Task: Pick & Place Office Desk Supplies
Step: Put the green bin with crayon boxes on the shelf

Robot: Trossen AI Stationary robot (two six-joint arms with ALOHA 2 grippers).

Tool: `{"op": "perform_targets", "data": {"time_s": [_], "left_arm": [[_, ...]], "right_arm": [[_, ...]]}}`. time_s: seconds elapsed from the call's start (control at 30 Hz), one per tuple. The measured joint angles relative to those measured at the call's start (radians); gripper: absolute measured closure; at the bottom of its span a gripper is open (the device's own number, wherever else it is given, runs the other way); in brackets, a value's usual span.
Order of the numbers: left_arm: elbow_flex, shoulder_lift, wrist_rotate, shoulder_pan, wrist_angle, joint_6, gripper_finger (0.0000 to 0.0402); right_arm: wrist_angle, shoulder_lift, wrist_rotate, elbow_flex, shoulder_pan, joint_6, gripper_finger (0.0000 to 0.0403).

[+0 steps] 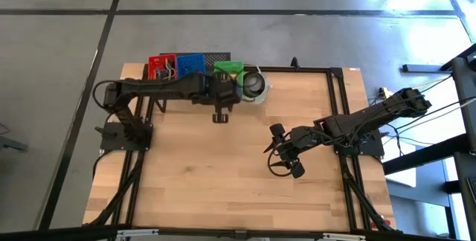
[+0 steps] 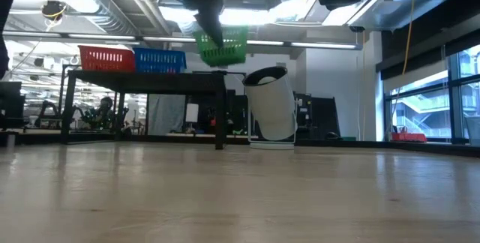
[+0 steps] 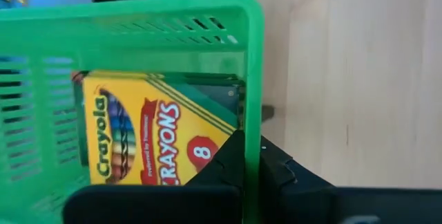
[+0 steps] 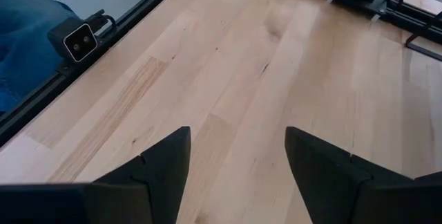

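Left tool [image 3: 250,175] clamped on green basket's [image 3: 138,16] rim, lifted above the stand | crayon box [image 3: 148,134] lies inside it | right tool [image 4: 235,158] open, empty over bare surface [image 1: 223,174] | judged mid-task, basket placement pending.

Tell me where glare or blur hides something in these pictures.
Low view: bright ceiling lights wash out the top, leaving the left claw a dark shape gripping the green basket. Left wrist view: the basket rim is soft, yet the Crayola crayon box reads clearly. High view: bright glare on the floor at the right.
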Motion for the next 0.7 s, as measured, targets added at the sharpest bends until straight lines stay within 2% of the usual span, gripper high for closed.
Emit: {"op": "perform_targets", "data": {"time_s": [0.17, 0.3, 0.7], "left_arm": [[0.000, 0.000, 0.025, 0.071, -0.058, 0.014, 0.0398], [-0.001, 0.000, 0.053, 0.113, -0.077, 0.014, 0.0398], [-0.001, 0.000, 0.069, 0.139, -0.102, 0.020, 0.0398]], "right_arm": [[0.000, 0.000, -0.009, 0.000, 0.000, 0.000, 0.0166], [0.000, 0.000, -0.070, 0.000, 0.000, 0.000, 0.0166], [0.000, 0.000, -0.079, 0.000, 0.000, 0.000, 0.0165]]}}
